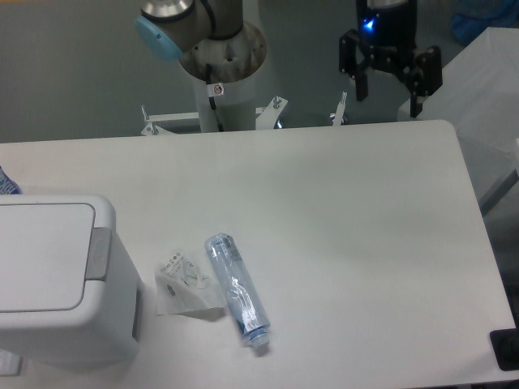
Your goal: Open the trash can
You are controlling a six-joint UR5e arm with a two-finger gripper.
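One gripper (pixel 390 79), fingers spread apart and holding nothing, hangs high at the far right edge of the table (pixel 340 219), blue light lit on its wrist. Bin (pixel 57 279) sits at the near left corner, well apart from the gripper; lid (pixel 42 255) flat and closed, grey tab (pixel 98 253) on its right rim facing the open tabletop. Step looks like the very start: approach not yet made. Next move likely calls for a long diagonal travel across the table toward the bin, then coming down on the tab with a fingertip to pop the lid. Bottle (pixel 236 288) and a crumpled wrapper (pixel 185 285) lie just right of the bin, near that path, so descent should stay tight to the tab. Writing: wrapper shows small dark print, too small to read; bottle label unreadable; small sticker on the arm base (pixel 216 89), also illegible.
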